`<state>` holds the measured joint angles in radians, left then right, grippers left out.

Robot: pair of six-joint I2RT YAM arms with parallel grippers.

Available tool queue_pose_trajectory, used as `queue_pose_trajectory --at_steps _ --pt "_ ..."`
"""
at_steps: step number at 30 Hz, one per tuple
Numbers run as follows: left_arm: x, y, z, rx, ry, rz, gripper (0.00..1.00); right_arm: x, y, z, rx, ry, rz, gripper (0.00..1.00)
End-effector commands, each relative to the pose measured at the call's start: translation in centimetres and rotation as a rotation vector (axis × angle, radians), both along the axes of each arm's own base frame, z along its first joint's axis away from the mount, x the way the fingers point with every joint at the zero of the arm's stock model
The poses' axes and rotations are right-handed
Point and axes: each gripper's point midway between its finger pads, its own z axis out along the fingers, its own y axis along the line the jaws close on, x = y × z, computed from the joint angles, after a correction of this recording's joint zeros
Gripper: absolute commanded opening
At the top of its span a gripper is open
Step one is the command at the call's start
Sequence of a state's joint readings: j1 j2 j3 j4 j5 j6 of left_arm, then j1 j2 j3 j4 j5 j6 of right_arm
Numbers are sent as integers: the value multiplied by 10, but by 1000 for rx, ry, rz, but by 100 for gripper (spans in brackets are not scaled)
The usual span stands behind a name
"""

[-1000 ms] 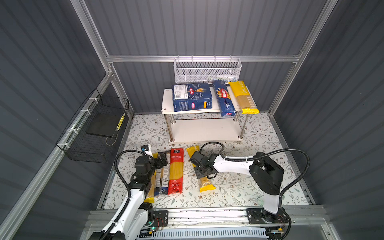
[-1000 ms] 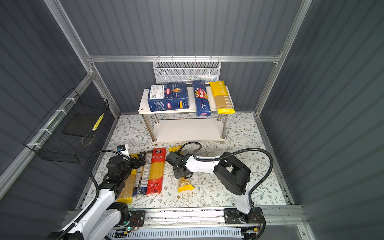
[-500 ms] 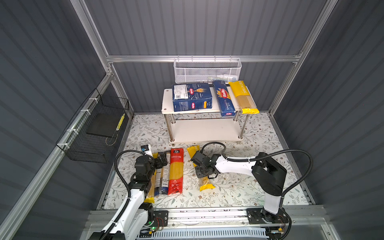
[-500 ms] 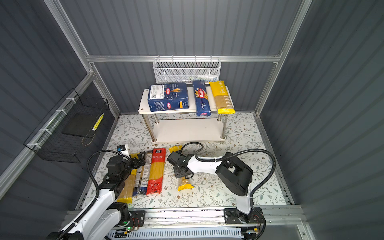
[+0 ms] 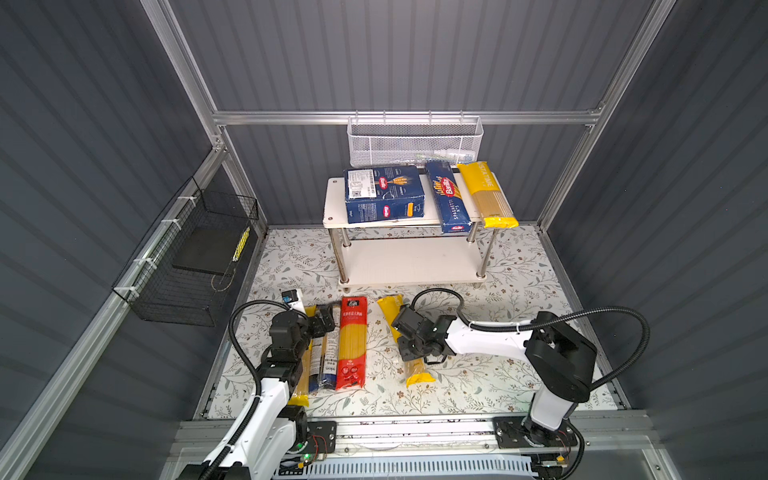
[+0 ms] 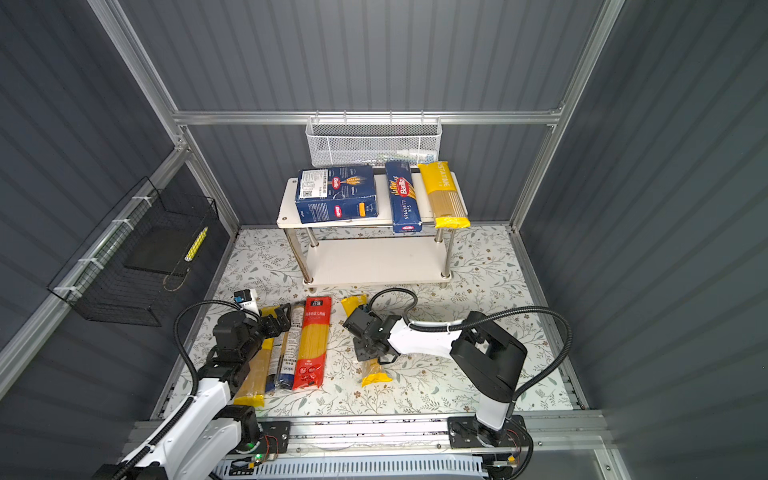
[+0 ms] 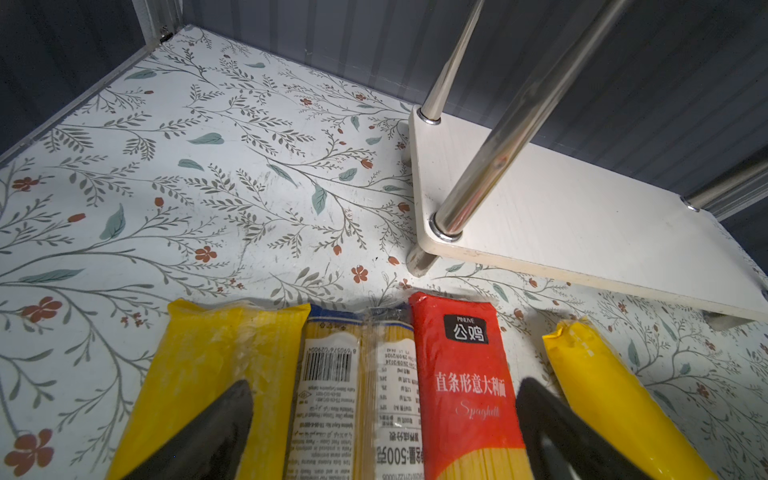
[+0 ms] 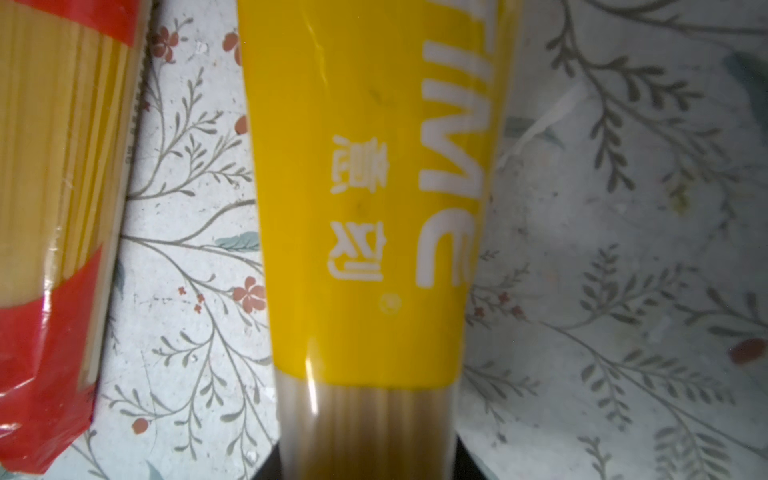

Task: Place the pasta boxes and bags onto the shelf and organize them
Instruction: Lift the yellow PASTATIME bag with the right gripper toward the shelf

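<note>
On the shelf's (image 5: 334, 199) top board lie the wide pasta box (image 5: 384, 199), the narrow SPAGHETTI box (image 5: 451, 203) and a yellow-ended bag (image 5: 488, 197). Four bags lie on the floor. My right gripper (image 5: 419, 353) (image 8: 368, 461) is shut on the middle of a yellow-ended bag (image 5: 415, 370) (image 8: 374, 208), which still rests on the mat. My left gripper (image 5: 328, 320) (image 7: 384, 386) stands open above the far ends of the clear blue-labelled bag (image 7: 357, 374) and the red bag (image 7: 461, 374). Another yellow-ended bag (image 7: 224, 353) lies beside them, partly under the left arm.
The shelf's lower board (image 5: 415, 259) is bare, with chrome legs (image 7: 482, 174) at its corners. A white mesh basket (image 5: 415, 143) hangs on the back wall and a black wire basket (image 5: 195, 266) on the left wall. The floor is a floral mat (image 5: 498, 374).
My right gripper's jaws have closed in on the yellow-ended bag on the floor. The left arm and the other bags have not moved.
</note>
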<state>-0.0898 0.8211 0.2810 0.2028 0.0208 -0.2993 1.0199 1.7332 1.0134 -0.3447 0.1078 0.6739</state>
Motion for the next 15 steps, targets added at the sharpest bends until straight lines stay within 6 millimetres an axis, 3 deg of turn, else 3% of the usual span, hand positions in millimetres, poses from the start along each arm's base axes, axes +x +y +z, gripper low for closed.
queue_pose_trajectory --at_steps 1,10,15 --pt "2 3 6 17 -11 5 100 12 8 31 96 -84 -32 12" --pt "2 3 7 16 -11 5 100 22 -8 66 149 -162 -79 11" --pt "3 2 6 16 -8 5 100 31 -28 87 169 -192 -116 11"
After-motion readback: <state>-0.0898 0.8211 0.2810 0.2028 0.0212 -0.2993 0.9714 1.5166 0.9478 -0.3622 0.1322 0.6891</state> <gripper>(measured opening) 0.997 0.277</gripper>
